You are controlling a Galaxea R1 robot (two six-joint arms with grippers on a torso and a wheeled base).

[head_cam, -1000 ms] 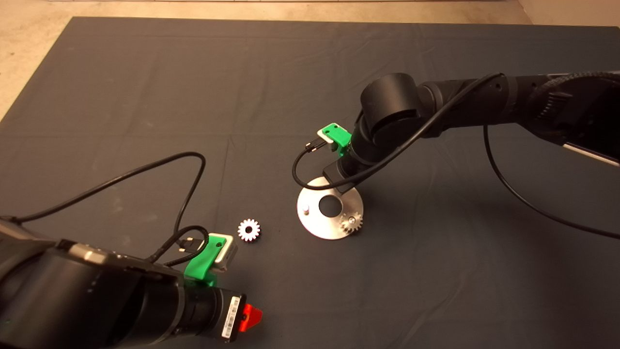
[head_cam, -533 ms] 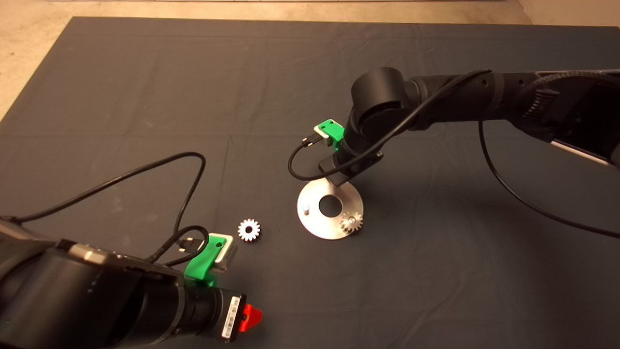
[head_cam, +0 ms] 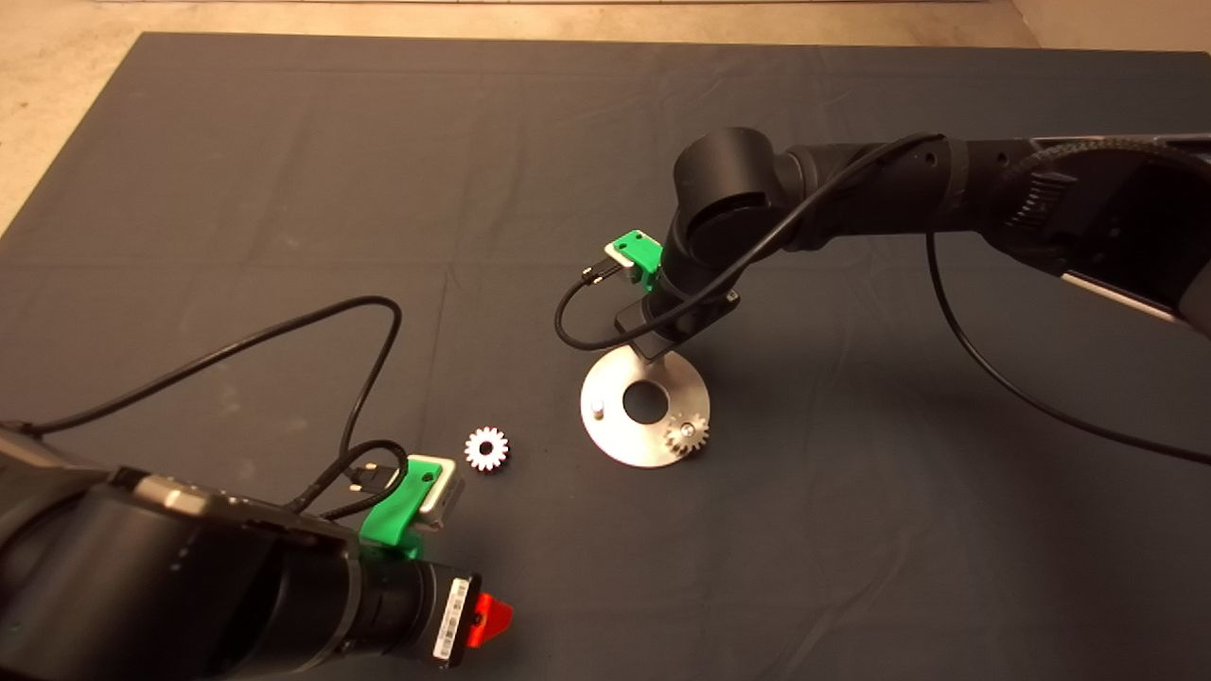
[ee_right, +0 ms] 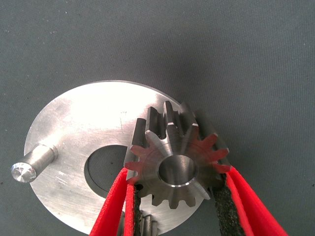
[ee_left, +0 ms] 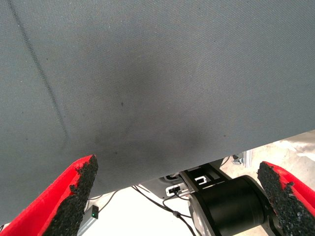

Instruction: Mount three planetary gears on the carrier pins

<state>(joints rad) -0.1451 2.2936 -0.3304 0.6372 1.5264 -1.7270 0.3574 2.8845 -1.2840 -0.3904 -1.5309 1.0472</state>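
My right gripper (ee_right: 174,196) pinched a dark steel toothed gear (ee_right: 177,160) above the round silver carrier plate (ee_right: 74,142); my left gripper (ee_left: 179,196) hung parked, fingers spread.

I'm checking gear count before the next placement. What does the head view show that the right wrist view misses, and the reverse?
Only the head view shows the bright silver-white toothed gear lying loose on the dark mat, a darker steel gear already seated on the plate, and the left gripper parked at the lower left.

Only the right wrist view shows the right gripper with its jaws shut on a dark steel gear above the plate.

Both show the flat round silver plate and one bare upright silver pin.
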